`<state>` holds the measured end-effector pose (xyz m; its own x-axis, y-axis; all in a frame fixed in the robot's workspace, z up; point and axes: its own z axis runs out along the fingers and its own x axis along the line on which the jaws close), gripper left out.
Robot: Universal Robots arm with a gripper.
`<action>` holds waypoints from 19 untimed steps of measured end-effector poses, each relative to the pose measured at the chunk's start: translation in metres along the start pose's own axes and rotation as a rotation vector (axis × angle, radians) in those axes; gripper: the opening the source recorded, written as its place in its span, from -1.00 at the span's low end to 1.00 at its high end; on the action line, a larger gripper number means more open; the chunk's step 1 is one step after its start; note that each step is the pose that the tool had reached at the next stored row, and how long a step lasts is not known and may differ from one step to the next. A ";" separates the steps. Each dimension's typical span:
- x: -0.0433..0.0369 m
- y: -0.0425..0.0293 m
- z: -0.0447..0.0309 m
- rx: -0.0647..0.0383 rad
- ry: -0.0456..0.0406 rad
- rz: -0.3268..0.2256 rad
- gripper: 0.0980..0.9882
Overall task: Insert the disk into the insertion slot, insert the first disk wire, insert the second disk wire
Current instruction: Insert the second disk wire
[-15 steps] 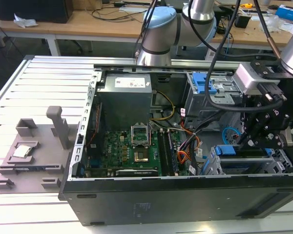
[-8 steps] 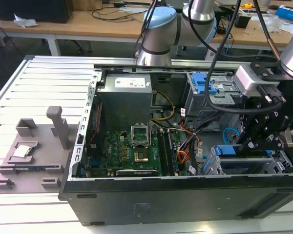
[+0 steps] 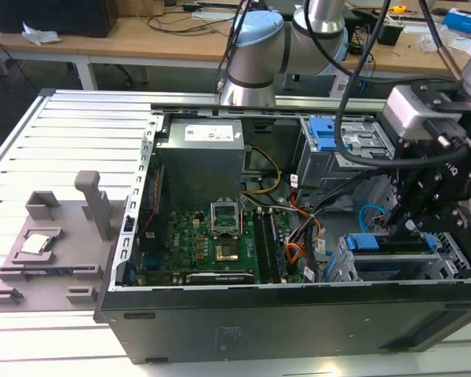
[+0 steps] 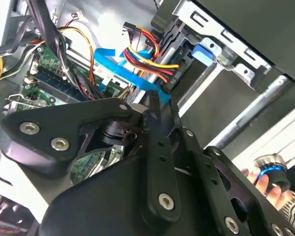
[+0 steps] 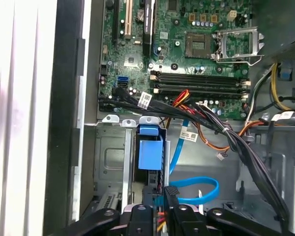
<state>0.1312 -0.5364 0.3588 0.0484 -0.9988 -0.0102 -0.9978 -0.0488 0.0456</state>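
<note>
Disk [image 3: 392, 243] sits in the insertion slot [image 3: 341, 267] at the exterior view's near right of the case. Gripper [image 5: 160, 209] is part open beside the blue disk wire [image 5: 194, 189], holding nothing. Wire looks light and floppy, so I'd hold the rigid plug, not the ribbon.

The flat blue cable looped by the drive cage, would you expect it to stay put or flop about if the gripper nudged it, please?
The flat blue cable would probably flex rather than resist: it holds a loose loop in the first wrist view. Being a thin ribbon, it likely springs back. It seems light, so the gripper close beside it could shift it easily.
</note>
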 end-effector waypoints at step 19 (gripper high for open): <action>-0.0010 0.0012 -0.0278 0.000 0.0000 0.000 -0.98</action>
<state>0.1312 -0.5357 0.3866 0.0485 -0.9988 -0.0102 -0.9978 -0.0489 0.0456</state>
